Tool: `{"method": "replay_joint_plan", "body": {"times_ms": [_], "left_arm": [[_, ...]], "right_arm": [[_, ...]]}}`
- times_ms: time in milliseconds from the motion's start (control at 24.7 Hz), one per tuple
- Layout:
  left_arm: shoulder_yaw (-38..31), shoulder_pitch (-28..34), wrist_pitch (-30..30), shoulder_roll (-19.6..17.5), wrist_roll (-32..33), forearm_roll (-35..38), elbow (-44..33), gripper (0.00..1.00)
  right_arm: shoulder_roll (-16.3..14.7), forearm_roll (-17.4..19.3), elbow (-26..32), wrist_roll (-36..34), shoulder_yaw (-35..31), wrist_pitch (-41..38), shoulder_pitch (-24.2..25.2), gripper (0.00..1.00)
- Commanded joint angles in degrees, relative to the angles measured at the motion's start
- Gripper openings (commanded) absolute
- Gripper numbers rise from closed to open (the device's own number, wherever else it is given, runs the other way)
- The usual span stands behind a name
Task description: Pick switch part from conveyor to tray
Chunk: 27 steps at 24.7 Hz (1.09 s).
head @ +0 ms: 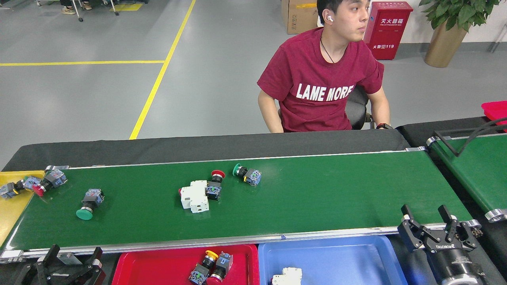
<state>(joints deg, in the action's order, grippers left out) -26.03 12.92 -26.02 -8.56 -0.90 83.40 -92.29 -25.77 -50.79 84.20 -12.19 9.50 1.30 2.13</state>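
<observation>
Pointing level at the near right corner of the conveyor point(317, 190), the right gripper point(429, 215) has its fingers point(408, 215) spread apart and empty; the left gripper point(73, 255) sits low at the near left edge, fingers likewise released. The belt crosses a black-draped table point(198, 144) on a grey floor with yellow lines (a person in a red shirt point(323, 83) sits behind). A green-capped switch part point(89, 202) lies on its side near the belt's left end. Below, the red tray point(166, 265) holds two switches.
</observation>
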Motion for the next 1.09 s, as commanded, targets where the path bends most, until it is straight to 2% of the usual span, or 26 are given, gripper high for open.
{"method": "replay_joint_plan", "body": {"times_ms": [0, 202, 323, 566, 768, 808, 849, 930, 970, 1051], "left_arm": [[-0.2, -2.1, 0.4, -1.7, -0.2, 0.0, 2.6, 1.00], [0.1, -11.6, 0.4, -8.6, -0.2, -0.6, 16.6, 1.00], [0.3, -16.0, 0.4, -11.3, -0.3, -0.6, 23.3, 1.00], [2.5, -23.4, 0.5, -12.6, -0.3, -0.3, 32.4, 1.00], [4.8, -33.8, 1.5, -15.3, -0.9, -0.1, 48.6, 0.97], [5.8, -35.8, 2.3, -15.7, -1.0, -0.1, 51.2, 0.88], [6.6, -36.8, 3.2, -15.9, -1.1, -0.1, 52.8, 0.74], [8.2, -38.5, 5.9, -15.8, -2.4, -0.4, 56.8, 0.36], [8.6, -39.0, 6.9, -15.7, -3.9, -0.4, 58.6, 0.27], [9.2, -39.4, 6.9, -15.5, -8.1, -0.4, 59.9, 0.17]], "right_arm": [[-0.1, -0.7, 2.3, 2.7, -0.3, 0.2, -0.5, 0.97], [1.0, -1.9, 7.3, 3.0, -0.3, 0.1, 3.7, 0.97], [1.1, -2.0, 8.3, 2.8, -0.3, 0.1, 5.3, 0.97], [2.9, -2.2, 8.6, 2.8, -0.3, 0.1, 5.2, 0.97], [4.2, -3.6, 8.8, 2.9, -0.3, 0.1, 5.3, 0.97], [4.2, -3.6, 8.8, 2.9, -0.3, 0.0, 5.3, 0.97], [4.2, -3.6, 8.8, 2.9, -0.3, 0.0, 5.3, 0.97], [4.3, -3.6, 8.8, 2.9, -0.3, 0.0, 5.3, 0.97], [4.2, -3.6, 8.7, 2.9, -0.3, 0.0, 5.3, 0.97], [4.3, -3.6, 8.7, 3.0, -0.3, 0.1, 5.3, 0.97]]}}
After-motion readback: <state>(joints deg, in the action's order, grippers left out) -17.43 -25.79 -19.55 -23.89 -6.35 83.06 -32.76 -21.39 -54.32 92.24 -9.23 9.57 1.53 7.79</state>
